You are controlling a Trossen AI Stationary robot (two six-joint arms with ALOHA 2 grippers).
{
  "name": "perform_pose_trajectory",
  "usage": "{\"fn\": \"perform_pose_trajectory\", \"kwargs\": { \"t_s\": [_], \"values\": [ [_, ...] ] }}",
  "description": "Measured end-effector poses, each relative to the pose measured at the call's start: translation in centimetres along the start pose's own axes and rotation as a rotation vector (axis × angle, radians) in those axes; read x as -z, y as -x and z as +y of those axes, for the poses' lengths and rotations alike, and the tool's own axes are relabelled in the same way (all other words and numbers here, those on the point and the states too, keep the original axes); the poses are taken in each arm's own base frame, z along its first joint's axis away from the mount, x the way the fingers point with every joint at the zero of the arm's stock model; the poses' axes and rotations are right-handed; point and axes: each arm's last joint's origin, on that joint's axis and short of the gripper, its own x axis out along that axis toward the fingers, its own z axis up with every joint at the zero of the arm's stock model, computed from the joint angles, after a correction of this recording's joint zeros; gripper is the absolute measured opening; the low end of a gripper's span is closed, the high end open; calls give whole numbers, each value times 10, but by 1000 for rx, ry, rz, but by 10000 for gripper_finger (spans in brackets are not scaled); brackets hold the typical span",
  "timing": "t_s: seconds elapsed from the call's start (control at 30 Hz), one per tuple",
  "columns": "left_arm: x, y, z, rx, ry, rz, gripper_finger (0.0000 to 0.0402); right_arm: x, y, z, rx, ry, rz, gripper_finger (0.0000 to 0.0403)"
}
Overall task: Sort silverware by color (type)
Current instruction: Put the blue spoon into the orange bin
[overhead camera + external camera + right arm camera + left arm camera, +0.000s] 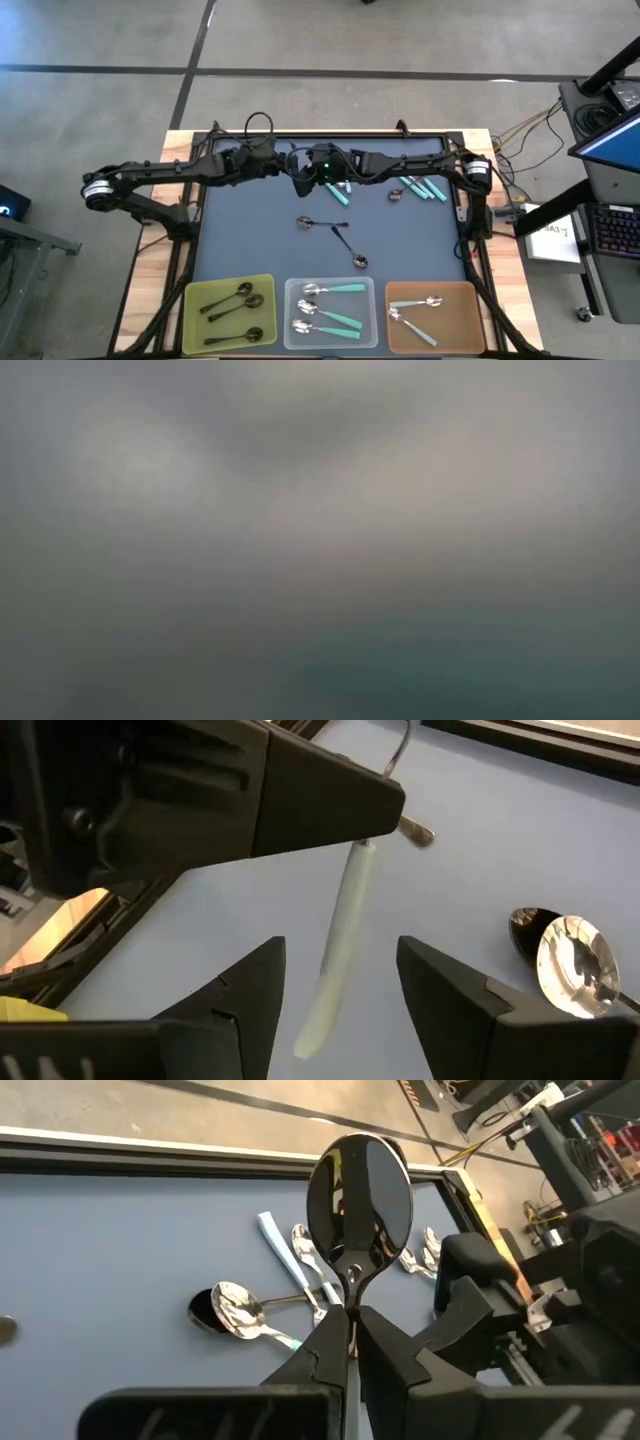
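Handover appears to be the step in hand. Left gripper (pixel 350 1342), at upper centre of the high view, is clamped on the neck of a spoon (pixel 358 1200) whose glossy bowl stands upright. Right gripper (pixel 340 990) faces it with fingers partly open, straddling the pale handle (pixel 340 940) without contact. In my judgement, the right fingers should close squarely on the handle's middle before the left lets go; slender smooth plastic may slip or swing.

Loose silverware lies on the matte blue-grey mat (pixel 240 240): teal-handled spoons (pixel 425 187) at upper right, thin dark metal ones (pixel 345 243) at centre. Along the lower edge sit three shallow trays: yellow-green (pixel 197 300), clear (pixel 370 290), brown (pixel 470 295), each holding some spoons. Low view shows nothing legible.
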Motion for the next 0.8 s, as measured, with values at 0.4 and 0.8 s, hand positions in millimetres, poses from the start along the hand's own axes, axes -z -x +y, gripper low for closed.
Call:
{"fn": "perform_pose_trajectory", "kwargs": {
  "t_s": [0.4, 0.8],
  "values": [
    [0, 0, -1, 25, 3, 16, 0, -1, 0, 1, -12, 38, -14, 149],
    [0, 1, -2, 38, -1, 23, 0, -3, -1, -4, -30, 40, 9, 22]
  ]
}}
